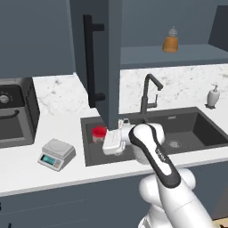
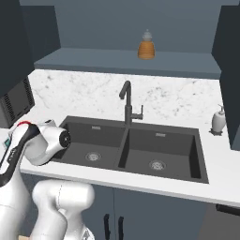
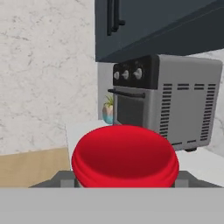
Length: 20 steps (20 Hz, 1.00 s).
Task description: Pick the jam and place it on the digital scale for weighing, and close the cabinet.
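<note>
Gripper (image 1: 103, 139) is clamped on the jam (image 1: 99, 132) — the hand view has the red lid (image 3: 124, 157) sitting right between the fingertips, so the jar is held and off any surface. In the left base view it hangs over the left end of the sink (image 1: 196, 129), just under the bottom edge of the open cabinet door (image 1: 99, 58).

Step in hand, as I read it: carry to the digital scale (image 1: 56, 154), which sits on the counter (image 1: 26, 171) down-left of the sink, near but apart from the jar.

How to do it well:
- Travel left and toward the counter's front edge, keeping under the door — its lower corner is the nearest thing to clip.
- Keep the jar upright; I can't tell how deep the grip is on the glass.
- Centre over the square top plate, not the display side, then lower straight down.
- Release only once the base is seated, and lift clear vertically so the jar doesn't get dragged off the plate.

Cabinet still stands open, long black handle (image 1: 90, 62) facing out — that's next after the drop. Orange bottle (image 1: 170, 41) on the shelf isn't our target; leave it.
</note>
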Available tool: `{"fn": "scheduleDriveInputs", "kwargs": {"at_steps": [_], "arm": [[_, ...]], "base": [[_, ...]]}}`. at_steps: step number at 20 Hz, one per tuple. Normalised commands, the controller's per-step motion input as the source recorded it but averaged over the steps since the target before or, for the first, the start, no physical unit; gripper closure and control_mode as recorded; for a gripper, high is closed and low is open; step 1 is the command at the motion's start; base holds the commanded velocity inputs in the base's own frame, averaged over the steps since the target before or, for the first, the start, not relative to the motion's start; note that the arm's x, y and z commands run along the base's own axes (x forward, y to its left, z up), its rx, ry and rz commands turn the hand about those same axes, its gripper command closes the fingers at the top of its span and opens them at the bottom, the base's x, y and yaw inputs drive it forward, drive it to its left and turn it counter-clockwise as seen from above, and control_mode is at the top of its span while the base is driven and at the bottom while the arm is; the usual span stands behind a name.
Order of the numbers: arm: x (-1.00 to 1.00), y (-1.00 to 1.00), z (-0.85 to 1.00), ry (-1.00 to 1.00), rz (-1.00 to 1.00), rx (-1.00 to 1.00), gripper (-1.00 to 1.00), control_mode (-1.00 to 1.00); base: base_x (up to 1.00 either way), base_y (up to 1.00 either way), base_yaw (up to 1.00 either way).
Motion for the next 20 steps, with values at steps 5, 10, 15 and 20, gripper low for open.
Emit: {"fn": "scheduleDriveInputs", "kwargs": {"at_steps": [5, 10, 15, 20], "arm": [[0.24, 0.50, -0.16, 0.13, 0.12, 0.00, 1.00, -1.00], [0.24, 0.56, 0.00, 0.09, 0.02, -0.06, 1.00, -1.00], [0.25, 0.24, -0.08, 0.01, 0.03, -0.02, 1.00, -1.00], [0.18, 0.11, -0.27, 0.00, 0.03, -0.02, 1.00, -1.00]], "base": [[0.00, 0.00, 0.00], [0.00, 0.00, 0.00], [0.00, 0.00, 0.00], [0.00, 0.00, 0.00]]}}
